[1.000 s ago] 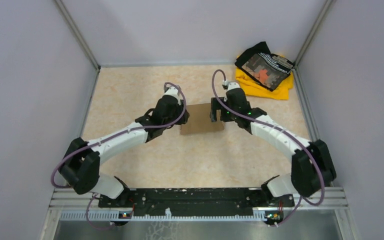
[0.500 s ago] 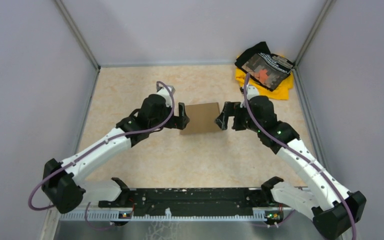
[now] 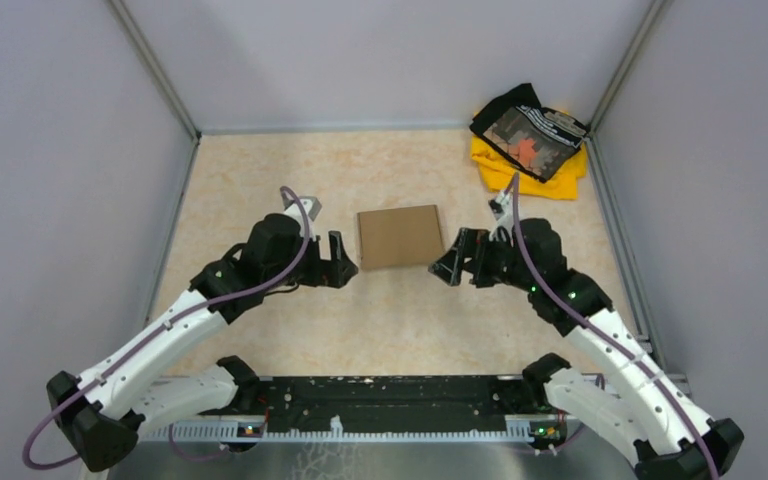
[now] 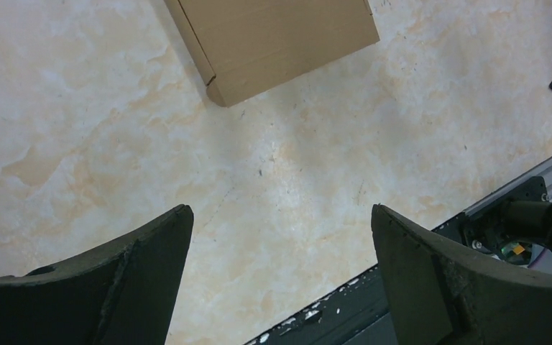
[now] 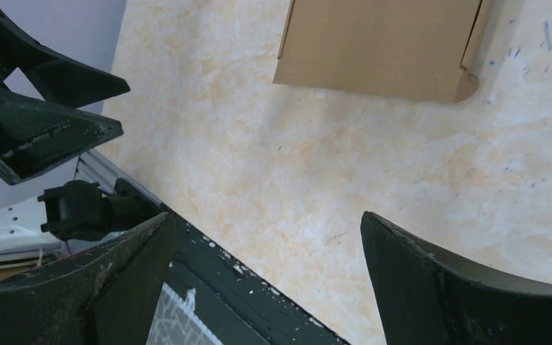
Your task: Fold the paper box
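Beige tabletop (image 3: pixel 260 180) bears plain paper box (image 3: pixel 399 236).

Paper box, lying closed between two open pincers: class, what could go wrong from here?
1. Neither the left pincer nor the right pincer holds the paper box, so any loose flap might spring up.
2. Both pincers sit close to its near corners; a careless swing could shove the light box across the table.
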`<state>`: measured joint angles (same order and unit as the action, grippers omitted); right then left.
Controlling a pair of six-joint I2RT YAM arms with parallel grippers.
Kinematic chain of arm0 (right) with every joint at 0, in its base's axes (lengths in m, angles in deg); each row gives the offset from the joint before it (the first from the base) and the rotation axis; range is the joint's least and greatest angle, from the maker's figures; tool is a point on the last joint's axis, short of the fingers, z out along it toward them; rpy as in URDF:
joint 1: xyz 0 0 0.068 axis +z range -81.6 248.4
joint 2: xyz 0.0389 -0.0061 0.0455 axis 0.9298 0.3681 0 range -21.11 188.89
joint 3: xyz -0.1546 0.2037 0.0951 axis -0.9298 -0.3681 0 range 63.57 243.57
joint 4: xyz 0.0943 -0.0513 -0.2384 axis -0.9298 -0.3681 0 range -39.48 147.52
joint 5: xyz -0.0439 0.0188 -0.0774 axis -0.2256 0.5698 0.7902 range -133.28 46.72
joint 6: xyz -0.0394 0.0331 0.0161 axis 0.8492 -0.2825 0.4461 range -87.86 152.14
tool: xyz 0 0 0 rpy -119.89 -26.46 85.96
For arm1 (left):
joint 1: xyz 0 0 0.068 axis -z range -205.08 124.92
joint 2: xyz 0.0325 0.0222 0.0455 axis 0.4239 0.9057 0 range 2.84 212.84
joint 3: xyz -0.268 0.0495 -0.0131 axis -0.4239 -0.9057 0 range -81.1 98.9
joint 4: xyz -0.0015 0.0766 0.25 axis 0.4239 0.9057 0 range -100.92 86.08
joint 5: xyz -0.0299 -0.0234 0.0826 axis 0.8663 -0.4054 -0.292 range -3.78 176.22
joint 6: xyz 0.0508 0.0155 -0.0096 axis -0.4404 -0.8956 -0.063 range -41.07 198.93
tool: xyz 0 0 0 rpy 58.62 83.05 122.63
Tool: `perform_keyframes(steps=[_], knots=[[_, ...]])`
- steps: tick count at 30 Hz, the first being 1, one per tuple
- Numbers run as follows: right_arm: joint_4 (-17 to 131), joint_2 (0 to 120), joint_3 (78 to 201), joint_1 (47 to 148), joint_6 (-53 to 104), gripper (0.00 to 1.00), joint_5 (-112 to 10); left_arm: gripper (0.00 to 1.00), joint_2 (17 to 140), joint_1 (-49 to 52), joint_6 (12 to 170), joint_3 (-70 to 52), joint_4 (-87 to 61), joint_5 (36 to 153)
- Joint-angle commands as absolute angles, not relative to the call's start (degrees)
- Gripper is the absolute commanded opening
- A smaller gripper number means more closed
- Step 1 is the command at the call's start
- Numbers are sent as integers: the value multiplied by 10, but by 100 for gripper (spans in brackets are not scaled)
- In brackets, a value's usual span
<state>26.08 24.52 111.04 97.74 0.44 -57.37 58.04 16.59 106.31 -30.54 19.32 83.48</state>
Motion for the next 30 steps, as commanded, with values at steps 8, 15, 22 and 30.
perform_keyframes(steps=[8, 15, 22, 30], knots=[[321, 204, 1033, 998, -41, 99, -587, 99, 554, 167, 1067, -267, 274, 902], [221, 249, 1176, 996, 82, 99, -497, 99, 528, 166, 1078, -292, 230, 869], [326, 359, 1166, 858, 84, 99, -600, 99, 605, 129, 1050, -304, 115, 839], [500, 517, 1131, 765, 67, 99, -747, 99, 759, 20, 1007, -317, -33, 969]])
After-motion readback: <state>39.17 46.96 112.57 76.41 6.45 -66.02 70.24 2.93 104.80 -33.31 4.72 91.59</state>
